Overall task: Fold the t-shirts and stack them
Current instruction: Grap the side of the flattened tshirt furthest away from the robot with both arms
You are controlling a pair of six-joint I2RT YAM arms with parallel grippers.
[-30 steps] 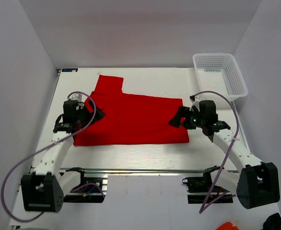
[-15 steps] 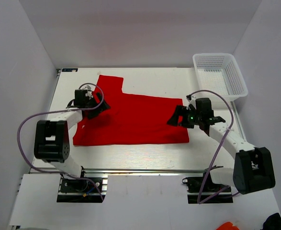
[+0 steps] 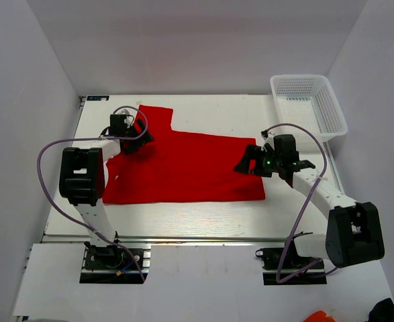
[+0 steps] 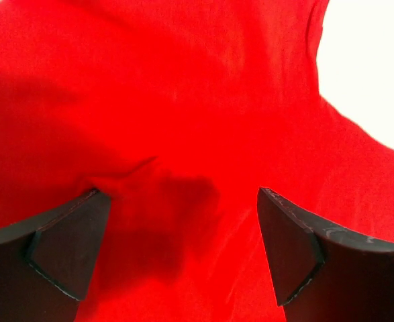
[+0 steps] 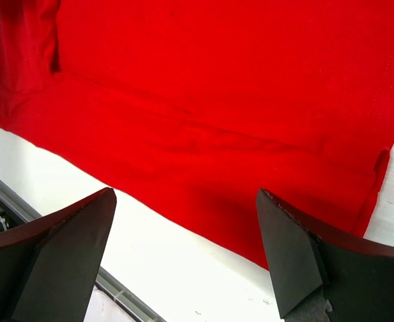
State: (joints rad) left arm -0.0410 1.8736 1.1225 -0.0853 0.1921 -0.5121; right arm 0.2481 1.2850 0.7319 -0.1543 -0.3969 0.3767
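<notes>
Since the earlier frames, the left gripper [image 3: 138, 136] has been carried from the left edge of the cloth toward the upper left of the overhead picture, and it is now held over the shirt there. The right gripper [image 3: 245, 164] has been shifted only a little. The shirt is seen in the same shape as before.

The white table [image 3: 203, 215] fills the middle of the overhead picture. On it the red t-shirt [image 3: 190, 168] is laid flat across the centre, with one block of cloth standing out toward the upper left. The white mesh basket [image 3: 309, 104] is placed at the upper right, apart from the shirt.

Both grippers are seen with the fingers spread wide and nothing is gripped between them. In the left wrist view only red cloth with a small wrinkle is seen below the fingers; whether the tips touch it cannot be told. In the right wrist view a straight edge and one corner of the shirt are seen at the lower right, with bare table beside them.

The shirt is judged to be light, soft and limp, so it will sag and drag when lifted. It is best taken at an edge or a corner, where a small ridge can be pinched. Because thin cloth lies so flat, the fingers would probably have to be pressed down to the surface.
</notes>
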